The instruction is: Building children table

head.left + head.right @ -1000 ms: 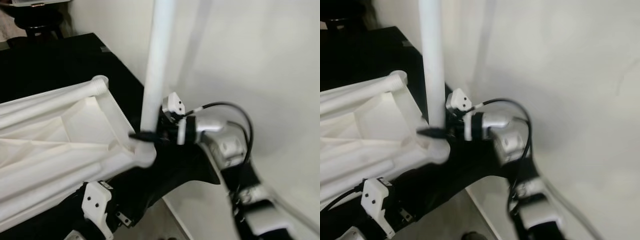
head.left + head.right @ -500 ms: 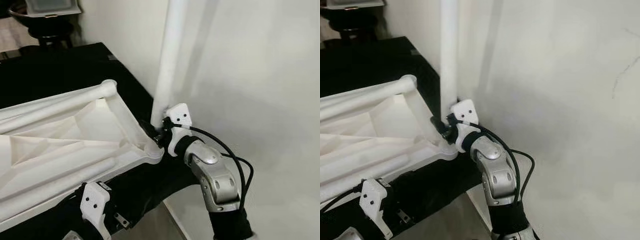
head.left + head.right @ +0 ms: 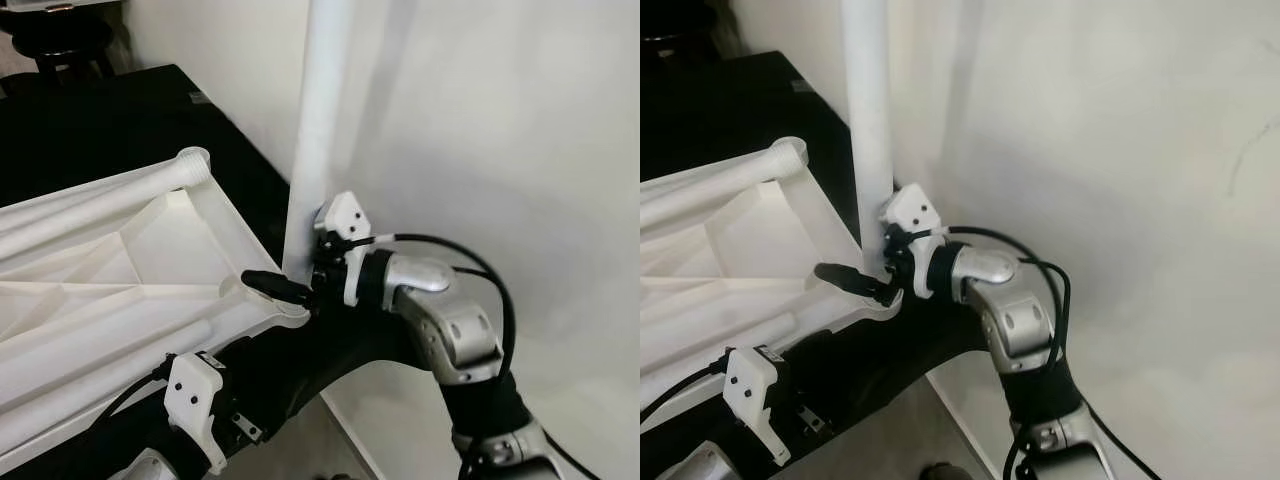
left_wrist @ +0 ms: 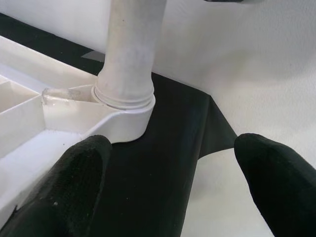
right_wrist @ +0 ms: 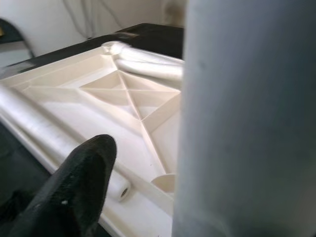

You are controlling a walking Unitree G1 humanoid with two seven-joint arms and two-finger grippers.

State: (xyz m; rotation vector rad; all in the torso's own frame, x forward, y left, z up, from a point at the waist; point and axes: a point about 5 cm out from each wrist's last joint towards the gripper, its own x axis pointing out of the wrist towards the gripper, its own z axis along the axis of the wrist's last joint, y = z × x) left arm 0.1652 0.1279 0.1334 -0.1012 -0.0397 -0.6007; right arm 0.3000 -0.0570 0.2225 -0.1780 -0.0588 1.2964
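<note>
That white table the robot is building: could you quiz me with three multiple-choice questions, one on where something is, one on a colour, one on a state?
1. Where does the upright leg stand?
A. in a corner socket of the tabletop
B. flat on the floor
C. on a chair

2. What colour is the surface under the tabletop?
A. red
B. black
C. yellow

3. How is the left gripper?
A. shut on the leg
B. holding a cup
C. open

Answers: 1 A, its base sits in the corner collar; 2 B, dark all around; 3 C, its fingers stand apart with nothing between.
</note>
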